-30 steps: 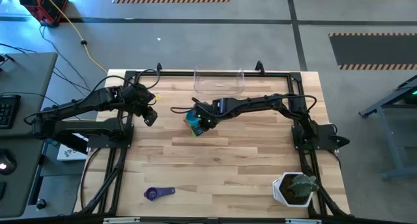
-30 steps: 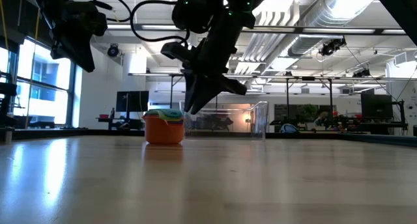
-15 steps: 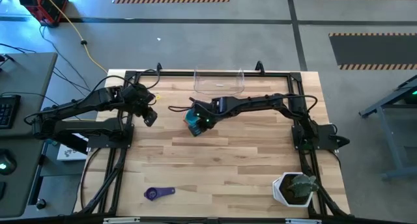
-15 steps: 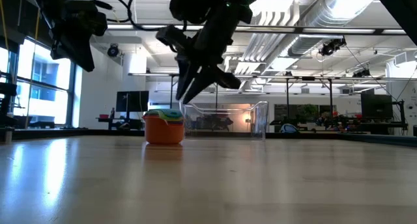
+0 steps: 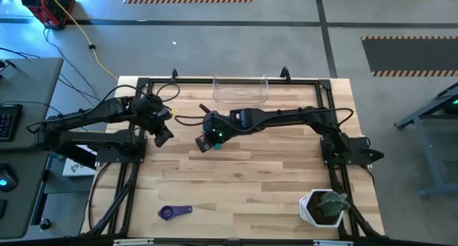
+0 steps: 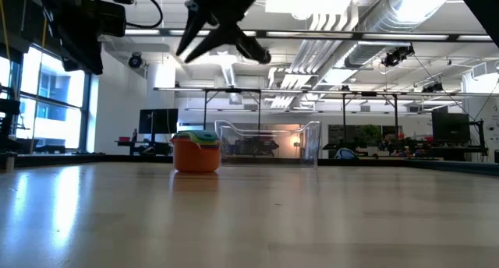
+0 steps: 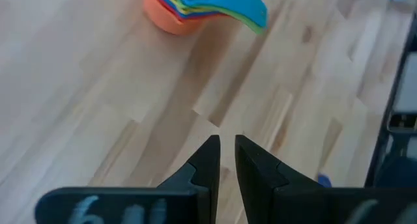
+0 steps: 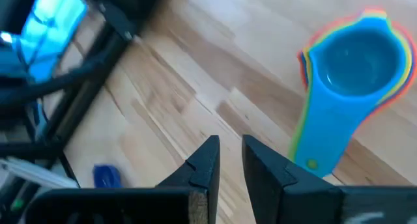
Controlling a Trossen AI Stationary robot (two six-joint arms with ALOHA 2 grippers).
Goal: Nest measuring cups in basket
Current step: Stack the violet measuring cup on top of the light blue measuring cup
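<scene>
Right arm stretched across the table's far half from its base at the right edge, elbow low, wrist tipped downward; right gripper (image 5: 207, 141) raised well above the wood, directly over the nested stack of measuring cups (image 8: 355, 68), fingers drawn nearly together with only a thin slit between them, pinching nothing. Stack standing upright on the bare tabletop (image 5: 250, 181), orange cup (image 6: 195, 155) outermost, teal cup (image 8: 345, 87) innermost with its flat handle overhanging the others. Clear basket (image 5: 240, 90) at the table's far edge, apart from the stack, holding no cup visible from above. Purple measuring cup (image 5: 174, 212) alone near the front-left of the table, well apart from everything else. Left arm folded by the left edge, forearm angled inward; left gripper (image 5: 163, 133) held aloft, tips pointed at the wood, fingers nearly pressed together on nothing, the stack a short way off. White plant pot (image 5: 315, 207) at the front-right corner.
</scene>
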